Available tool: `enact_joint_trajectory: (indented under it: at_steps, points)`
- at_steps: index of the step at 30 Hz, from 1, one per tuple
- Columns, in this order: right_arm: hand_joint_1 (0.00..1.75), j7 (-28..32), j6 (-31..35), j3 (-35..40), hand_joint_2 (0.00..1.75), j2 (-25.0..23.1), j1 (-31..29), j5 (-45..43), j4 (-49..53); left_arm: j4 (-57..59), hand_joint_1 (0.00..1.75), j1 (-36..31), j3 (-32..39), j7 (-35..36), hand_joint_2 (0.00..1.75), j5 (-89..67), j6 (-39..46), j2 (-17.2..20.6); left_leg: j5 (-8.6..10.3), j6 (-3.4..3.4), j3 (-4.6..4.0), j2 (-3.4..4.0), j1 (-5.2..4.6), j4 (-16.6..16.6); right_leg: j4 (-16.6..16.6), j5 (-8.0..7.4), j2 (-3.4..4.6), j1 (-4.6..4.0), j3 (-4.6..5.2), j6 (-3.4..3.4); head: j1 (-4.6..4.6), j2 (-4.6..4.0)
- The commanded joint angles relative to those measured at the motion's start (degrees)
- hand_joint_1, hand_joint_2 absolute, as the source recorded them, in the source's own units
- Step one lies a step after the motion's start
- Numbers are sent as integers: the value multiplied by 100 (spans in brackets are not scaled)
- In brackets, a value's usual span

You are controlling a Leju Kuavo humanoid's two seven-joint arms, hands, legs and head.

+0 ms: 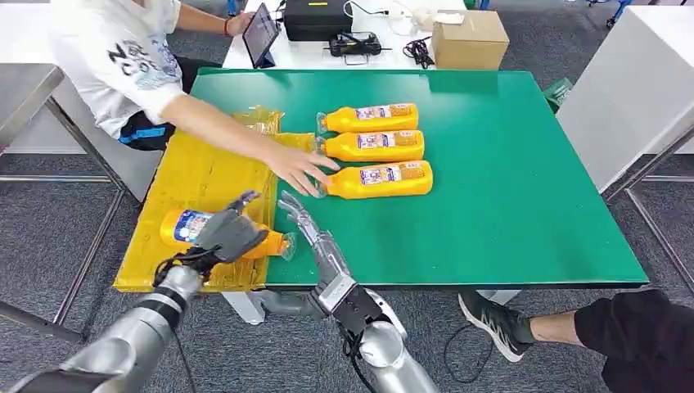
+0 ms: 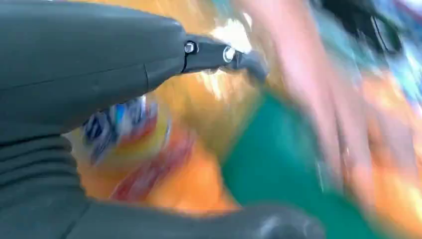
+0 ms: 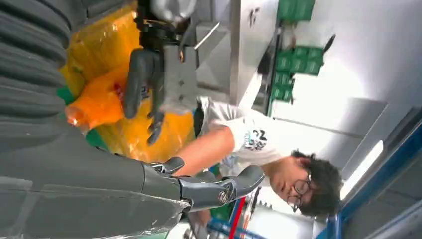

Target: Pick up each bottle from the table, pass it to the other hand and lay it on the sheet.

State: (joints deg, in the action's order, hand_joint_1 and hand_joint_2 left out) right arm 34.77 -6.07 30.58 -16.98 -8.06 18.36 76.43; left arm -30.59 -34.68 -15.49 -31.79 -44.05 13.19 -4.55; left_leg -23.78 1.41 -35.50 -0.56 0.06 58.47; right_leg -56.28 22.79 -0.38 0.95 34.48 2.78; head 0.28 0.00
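Bottle point(image 1: 214, 232), orange with a blue-and-red label, print too small to read, lies on the yellow sheet point(image 1: 205, 176) at the table's point(image 1: 524, 205) left edge. Left hand point(image 1: 227, 232) moves fast over it, fingers curled; whether it grips, cannot tell. Right hand point(image 1: 315, 233) spread, holding nothing. Three bottles point(image 1: 376, 149) lie side by side on the green top; a person's hand point(image 1: 296, 169) touches the nearest.

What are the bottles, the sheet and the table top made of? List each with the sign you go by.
Bottles: probably opaque orange plastic; transparent caps, glossy highlights, printed paper or film labels.
Sheet: thin yellow plastic film, by its wrinkles and shiny glare.
Table top: a smooth green mat or laminate, matte with faint sheen; which one is unclear.
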Motion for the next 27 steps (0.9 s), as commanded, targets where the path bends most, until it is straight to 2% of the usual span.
enact_joint_trajectory:
  at_steps: [1,6,9,12,13,25,27]
  points:
    - [0,-184,157,184,175,10,-6,16,-19,-3629,0,923,2123,444,0,-372,424,-1220,-6,-3,-29,5,6,9,-2,2,2,-7,25,-5,4,0]
    - [0,-193,322,175,175,95,83,13,105,-4219,0,1086,2719,95,0,369,355,-1545,-24,-11,-6,31,8,4,1,12,23,-10,13,-10,2,0]
    - [0,-202,321,164,175,113,105,12,158,-4343,0,1151,2691,110,0,394,338,-1545,-10,-7,-36,20,6,1,3,3,14,-7,41,-1,2,0]
    - [0,-180,514,46,175,151,219,95,293,-4368,0,1194,2685,352,0,1672,107,-1545,-21,-12,-17,27,10,-1,6,12,21,-13,24,-9,0,0]
    - [0,-184,596,-46,175,181,282,163,389,-4418,0,1264,2628,458,175,2138,-48,-1545,-12,-9,-33,15,6,-1,4,8,9,-9,38,-5,0,0]
    - [0,-231,801,-399,175,207,409,385,681,-4455,0,1443,2480,629,175,2737,-273,-1545,-16,-13,-26,12,7,-3,6,11,10,-9,29,-11,0,0]
    - [0,-562,900,-704,175,252,466,773,809,-4565,0,1658,2377,645,175,2750,-301,-1545,-11,-10,-34,3,5,-5,8,9,1,-7,34,-7,0,0]
